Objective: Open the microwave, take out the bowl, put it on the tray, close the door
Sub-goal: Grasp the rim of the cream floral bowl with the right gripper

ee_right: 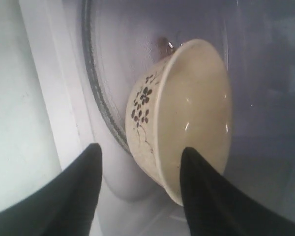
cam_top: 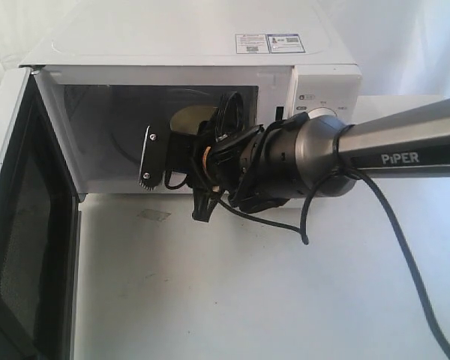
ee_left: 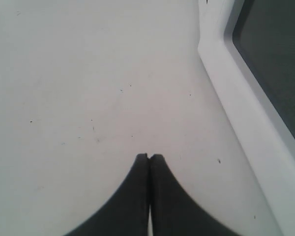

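From outside: reaching into the open microwave [cam_top: 210,45] with the right arm [cam_top: 405,146], door [cam_top: 15,225] swung wide to clear the way, cream bowl [cam_top: 187,118] half-hidden inside the cavity. At the left wrist: parked over bare worktop [ee_left: 64,73] beside the door, left claw [ee_left: 148,157] pressed together, likely out of the other arm's way. At the right wrist: straddling the flowered bowl's rim on the glass turntable [ee_right: 113,59], right claw [ee_right: 141,150] spread, apparently lining up a pinch.

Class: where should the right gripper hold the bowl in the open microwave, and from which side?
Pinch the bowl's near rim, one finger inside, one outside, coming through the microwave's open front. Its thin flared wall and open top suit that; the open right gripper looks lined up so.
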Action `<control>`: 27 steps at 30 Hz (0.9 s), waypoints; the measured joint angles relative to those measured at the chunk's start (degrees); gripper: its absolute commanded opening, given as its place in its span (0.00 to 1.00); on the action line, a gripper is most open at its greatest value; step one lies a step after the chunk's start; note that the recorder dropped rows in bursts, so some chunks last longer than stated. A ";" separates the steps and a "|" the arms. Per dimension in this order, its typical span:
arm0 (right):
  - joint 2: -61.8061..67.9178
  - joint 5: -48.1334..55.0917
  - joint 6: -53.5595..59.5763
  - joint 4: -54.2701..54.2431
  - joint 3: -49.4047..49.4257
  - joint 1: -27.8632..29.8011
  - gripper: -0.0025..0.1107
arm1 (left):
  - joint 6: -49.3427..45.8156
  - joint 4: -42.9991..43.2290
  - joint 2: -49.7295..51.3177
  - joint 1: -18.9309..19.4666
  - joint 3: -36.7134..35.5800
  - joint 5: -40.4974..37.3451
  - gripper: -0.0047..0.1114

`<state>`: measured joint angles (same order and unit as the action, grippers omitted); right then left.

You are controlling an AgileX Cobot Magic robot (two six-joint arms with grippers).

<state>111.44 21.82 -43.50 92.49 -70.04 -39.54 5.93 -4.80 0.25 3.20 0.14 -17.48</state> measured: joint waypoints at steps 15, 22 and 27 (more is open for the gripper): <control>3.01 -2.74 -2.53 0.28 -5.11 1.27 0.43 | 0.00 0.00 0.00 0.00 0.00 0.00 0.04; 5.11 -2.82 -2.53 0.28 -7.03 1.27 0.43 | 0.00 0.00 0.00 0.00 0.00 0.00 0.04; 6.12 -2.43 -2.63 0.28 -8.54 1.27 0.43 | 0.00 0.00 0.00 0.00 0.00 0.00 0.04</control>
<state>117.56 19.39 -46.13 92.76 -78.58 -38.27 5.93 -4.80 0.25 3.20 0.14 -17.48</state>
